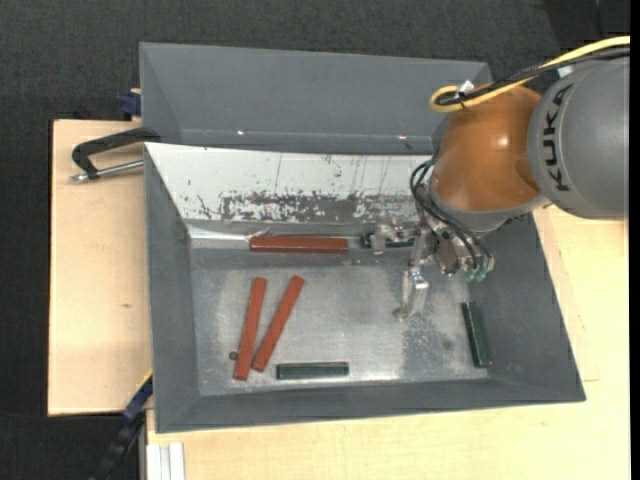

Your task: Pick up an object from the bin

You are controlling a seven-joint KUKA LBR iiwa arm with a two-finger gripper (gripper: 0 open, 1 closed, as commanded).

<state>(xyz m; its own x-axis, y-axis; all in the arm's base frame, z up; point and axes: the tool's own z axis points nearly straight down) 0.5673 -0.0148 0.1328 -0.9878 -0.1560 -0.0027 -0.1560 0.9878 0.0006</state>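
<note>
My gripper (411,292) hangs at the back of the right half of the bin, with a dark green stick seen at its fingers. Another dark green stick (476,334) lies to its lower right, near the right wall. A red stick (300,244) lies flat along the back wall, to the gripper's left. Neither of these last two sticks touches the gripper.
Two red sticks (250,328) (279,323) lie side by side and slanted in the left half. A third dark green stick (312,371) lies along the front wall. The arm with its orange cover reaches in over the back right corner.
</note>
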